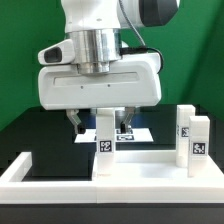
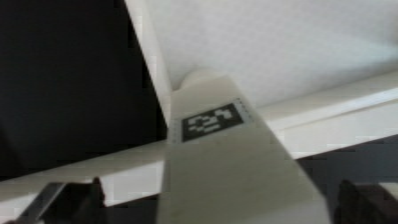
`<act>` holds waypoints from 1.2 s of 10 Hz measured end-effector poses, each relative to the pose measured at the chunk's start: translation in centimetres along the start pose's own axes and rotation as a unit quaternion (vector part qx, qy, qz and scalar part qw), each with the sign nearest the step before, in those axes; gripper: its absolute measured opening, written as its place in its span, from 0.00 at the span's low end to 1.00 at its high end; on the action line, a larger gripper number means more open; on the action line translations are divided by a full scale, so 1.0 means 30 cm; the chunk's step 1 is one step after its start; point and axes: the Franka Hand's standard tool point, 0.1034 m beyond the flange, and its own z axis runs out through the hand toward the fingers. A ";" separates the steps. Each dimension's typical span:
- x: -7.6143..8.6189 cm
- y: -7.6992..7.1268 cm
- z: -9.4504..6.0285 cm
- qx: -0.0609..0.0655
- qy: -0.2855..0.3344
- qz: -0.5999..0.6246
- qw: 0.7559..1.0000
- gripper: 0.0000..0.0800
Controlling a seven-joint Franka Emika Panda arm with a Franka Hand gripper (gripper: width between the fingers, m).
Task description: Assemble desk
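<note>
A white leg block (image 1: 103, 142) with a black-and-white tag stands upright on the flat white tabletop panel (image 1: 145, 162). My gripper (image 1: 100, 124) hangs just above it, open, with one dark finger on each side of the leg's top and a gap on both sides. In the wrist view the leg (image 2: 222, 150) fills the middle, its tag facing the camera, and my gripper (image 2: 210, 206) straddles it, the fingers (image 2: 54, 203) dark at the picture's edges. The pale tabletop (image 2: 267, 50) lies beyond. Two more tagged legs (image 1: 191, 135) stand upright at the exterior view's right.
The low white border wall (image 1: 60, 188) runs along the front and up the exterior view's left. The marker board (image 1: 135, 131) lies on the black table behind the leg. A green backdrop stands at the back.
</note>
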 end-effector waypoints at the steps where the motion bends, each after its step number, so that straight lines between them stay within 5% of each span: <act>1: 0.000 -0.001 0.001 0.000 0.000 0.018 1.000 0.65; 2: -0.001 -0.001 0.001 0.000 0.000 0.022 1.000 0.65; 4: -0.001 -0.003 0.003 0.000 0.000 0.099 0.995 0.36; 7: -0.001 -0.002 0.006 0.000 -0.001 0.209 0.978 0.36; 10: 0.002 -0.002 0.010 0.004 -0.003 0.473 0.881 0.36; 12: 0.004 0.004 0.012 0.033 -0.017 0.618 0.785 0.36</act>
